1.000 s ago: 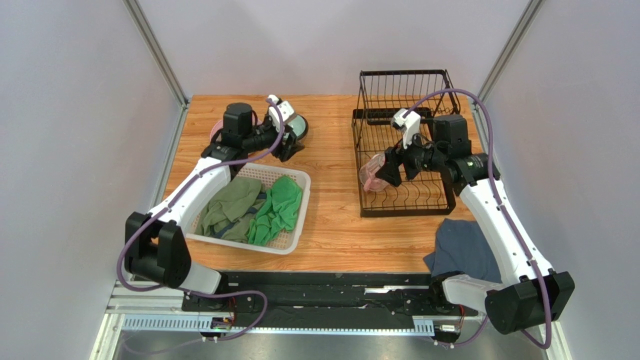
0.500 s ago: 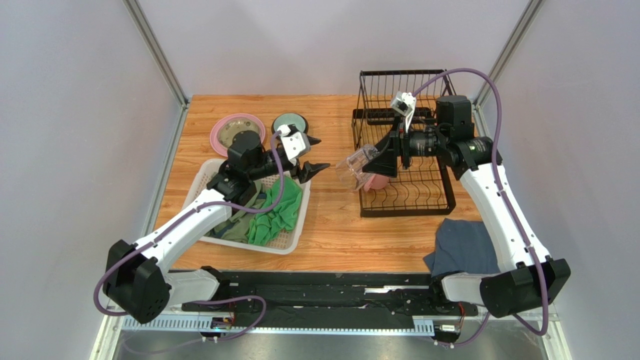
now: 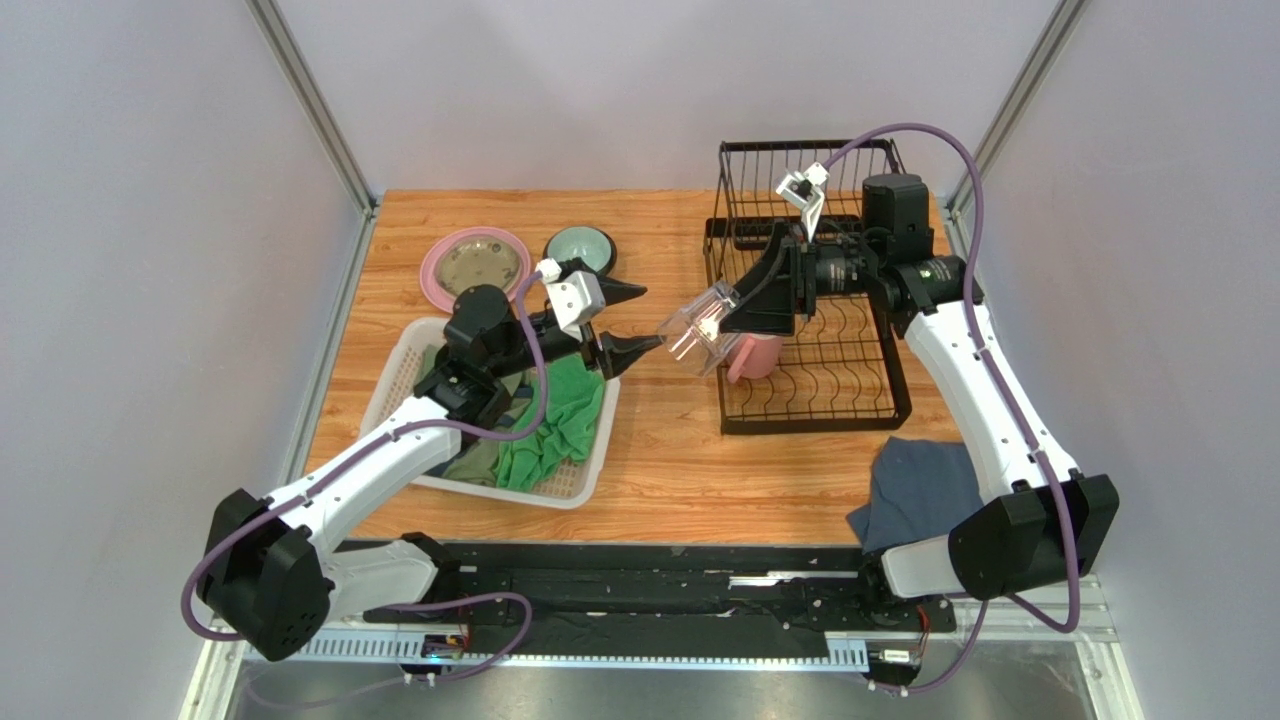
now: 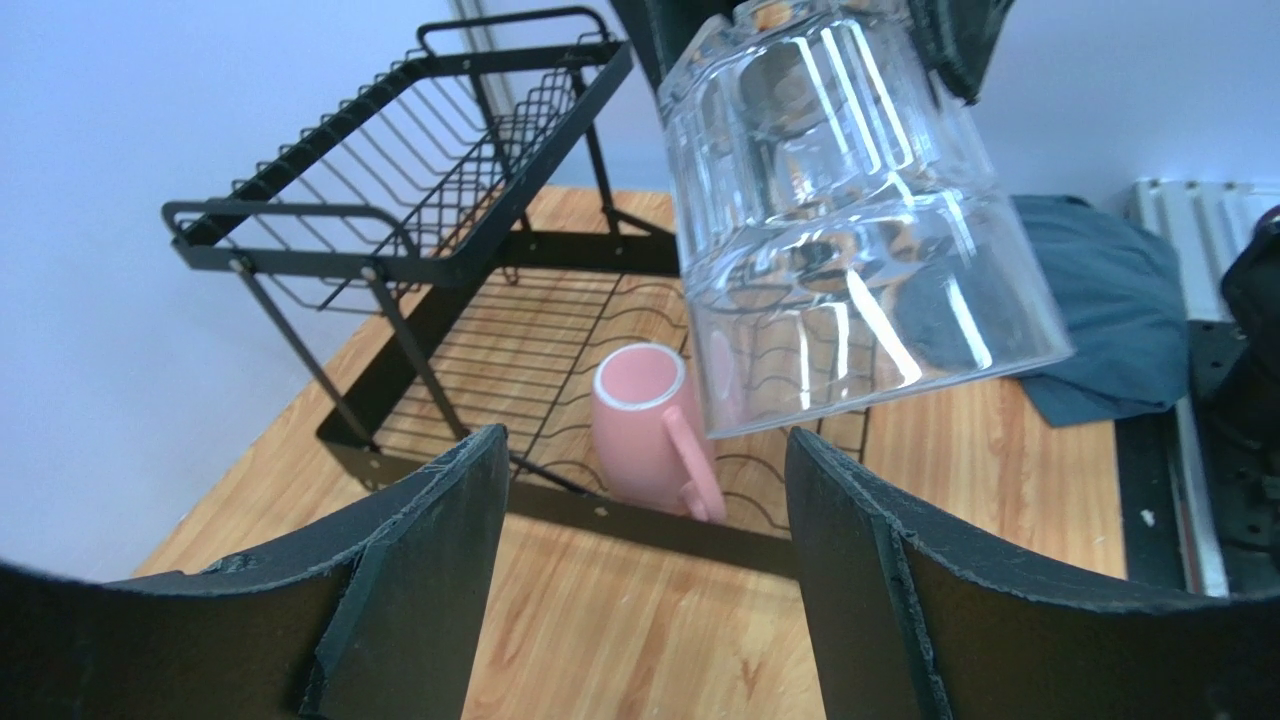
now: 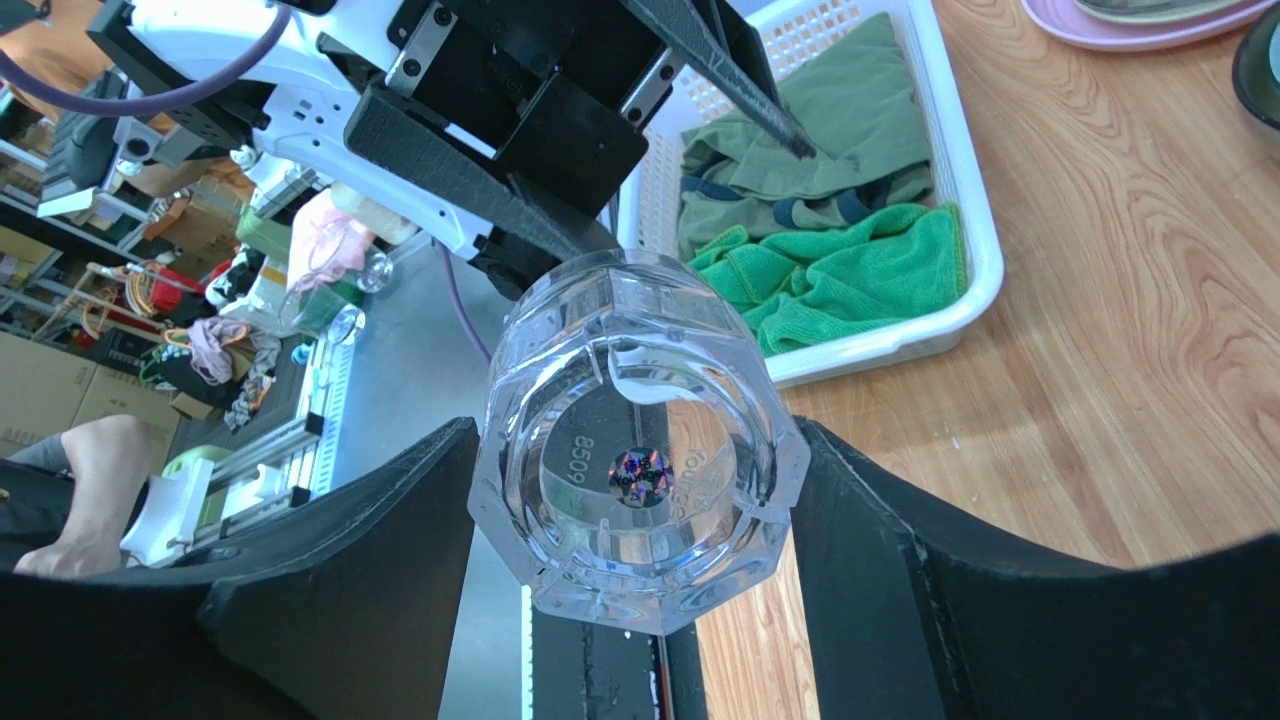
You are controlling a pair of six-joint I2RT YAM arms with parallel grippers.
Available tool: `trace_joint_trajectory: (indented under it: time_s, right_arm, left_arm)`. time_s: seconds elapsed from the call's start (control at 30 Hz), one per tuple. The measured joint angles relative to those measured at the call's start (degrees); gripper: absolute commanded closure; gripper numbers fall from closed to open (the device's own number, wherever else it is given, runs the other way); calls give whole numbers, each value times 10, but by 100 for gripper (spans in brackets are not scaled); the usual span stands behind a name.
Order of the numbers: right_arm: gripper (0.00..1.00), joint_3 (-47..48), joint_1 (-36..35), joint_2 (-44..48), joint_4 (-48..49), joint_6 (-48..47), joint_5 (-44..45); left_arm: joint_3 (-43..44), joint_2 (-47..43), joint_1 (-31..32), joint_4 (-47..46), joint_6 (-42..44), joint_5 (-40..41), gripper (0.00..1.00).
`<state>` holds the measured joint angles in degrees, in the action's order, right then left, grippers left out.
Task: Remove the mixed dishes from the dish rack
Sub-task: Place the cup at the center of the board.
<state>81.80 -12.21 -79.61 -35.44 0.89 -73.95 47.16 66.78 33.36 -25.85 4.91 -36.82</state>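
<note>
Pinched glass [image 3: 691, 332] in right gripper [image 5: 639, 438], aloft beside rack [image 3: 819, 395]. Held left gripper [image 3: 646, 315] spread, tips close to glass, facing it.

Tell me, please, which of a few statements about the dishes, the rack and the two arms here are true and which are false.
1. The right fingers grip the clear glass cup. True.
2. The left fingers are closed around the pink mug. False: they are spread open and empty, and the mug sits in the lower tray of the dish rack.
3. The clear glass cup is held in the air, between the rack and the left fingers. True.
4. The white basket holds plates. False: it holds green cloths.
</note>
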Motion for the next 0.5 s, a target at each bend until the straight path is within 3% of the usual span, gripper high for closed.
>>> trace_joint_trajectory:
  time_s: [0.2,0.5]
  right_arm:
    - [97,0,0,-5,27,23,-14]
    - [95,-1,-1,-11,64,53,-27]
  left_arm:
    - [-1,0,12,-22,-28,-10,25]
    - [-1,10,30,-41,-76,-9,48]
